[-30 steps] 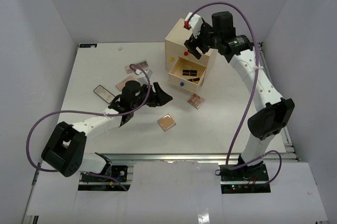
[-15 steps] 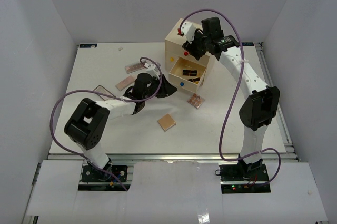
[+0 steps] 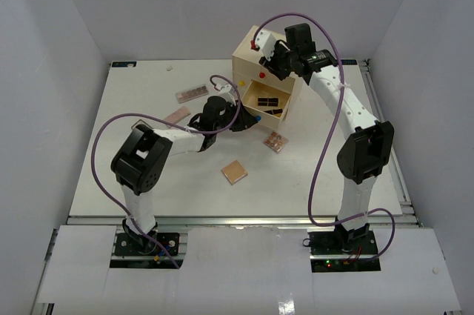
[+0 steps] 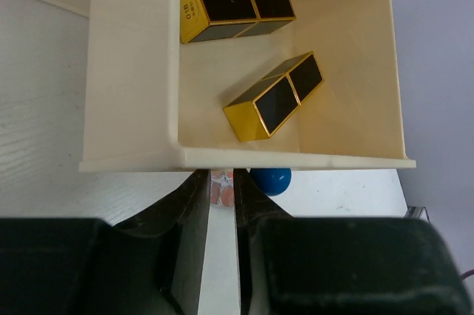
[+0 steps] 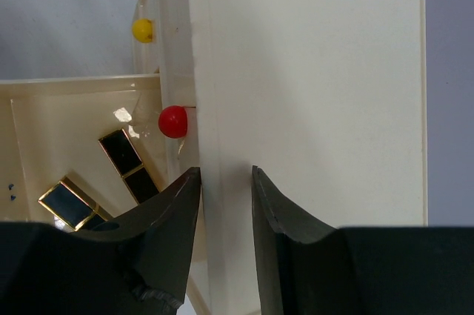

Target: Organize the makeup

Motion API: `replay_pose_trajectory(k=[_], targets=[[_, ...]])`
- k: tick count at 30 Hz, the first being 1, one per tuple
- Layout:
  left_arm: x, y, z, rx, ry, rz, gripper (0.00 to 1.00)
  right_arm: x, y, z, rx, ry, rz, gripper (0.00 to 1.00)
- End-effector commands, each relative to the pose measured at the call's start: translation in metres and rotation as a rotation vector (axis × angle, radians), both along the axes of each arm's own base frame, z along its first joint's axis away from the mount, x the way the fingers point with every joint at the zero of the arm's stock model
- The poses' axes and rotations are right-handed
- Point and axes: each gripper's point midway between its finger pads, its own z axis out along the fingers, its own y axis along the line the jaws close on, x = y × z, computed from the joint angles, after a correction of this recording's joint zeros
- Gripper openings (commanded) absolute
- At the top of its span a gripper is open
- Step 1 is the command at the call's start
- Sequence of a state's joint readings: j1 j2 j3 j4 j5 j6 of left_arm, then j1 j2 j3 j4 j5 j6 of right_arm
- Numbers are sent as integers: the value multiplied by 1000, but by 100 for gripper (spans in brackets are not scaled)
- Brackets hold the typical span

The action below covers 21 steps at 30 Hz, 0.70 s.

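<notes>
Centrally, a cream chest (image 3: pixel 248 59) stands on the desk (image 3: pixel 148 85), its blue-knobbed drawer (image 4: pixel 133 70) pulled open; two lipstick tubes (image 4: pixel 235 9) (image 4: pixel 274 96) lie inside, apart; left end effector (image 4: pixel 222 181), narrow, sits at the drawer front beside the blue knob (image 4: pixel 270 179), nothing seen in its gap, grip not discernible; right end effector (image 5: pixel 222 181), narrow, straddles the chest's edge by the red knob (image 5: pixel 172 121); peach compact (image 3: pixel 234 172), patterned compact (image 3: pixel 275 141) and two palettes (image 3: pixel 191 94) (image 3: pixel 176 115) lie outside on the desk.

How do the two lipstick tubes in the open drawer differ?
Left wrist view: upper tube butts a side wall of the drawer; lower tube lies mid-drawer. Upper tube's end shows a printed label; lower tube's shows none. They lie at different angles. Both square, black-and-gold, flat, apart.
</notes>
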<state>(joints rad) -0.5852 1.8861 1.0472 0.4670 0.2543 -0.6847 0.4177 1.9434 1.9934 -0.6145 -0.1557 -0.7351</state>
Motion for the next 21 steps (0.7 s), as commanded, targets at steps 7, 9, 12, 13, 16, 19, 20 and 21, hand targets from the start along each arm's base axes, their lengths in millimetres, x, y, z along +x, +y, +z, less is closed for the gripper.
replay_pose_trajectory(k=[7, 9, 12, 13, 16, 19, 20, 21], targets=[[39, -23, 50, -73, -132, 80, 29, -23, 9, -30, 21, 145, 69, 37], [43, -20, 55, -74, -148, 102, 29, -25, 9, -33, 19, 156, 72, 36], [46, -17, 60, -74, -170, 125, 29, -26, 9, -35, 17, 164, 74, 36], [47, -15, 62, -74, -179, 134, 29, -27, 9, -35, 17, 164, 76, 36], [49, -12, 67, -76, -197, 156, 29, -27, 9, -38, 13, 170, 74, 36], [53, -9, 68, -74, -206, 180, 29, -28, 9, -40, 12, 175, 75, 36], [55, -8, 68, -73, -209, 192, 29, -28, 9, -41, 12, 177, 76, 36], [56, -7, 68, -69, -210, 199, 29, -28, 9, -42, 12, 179, 77, 36]])
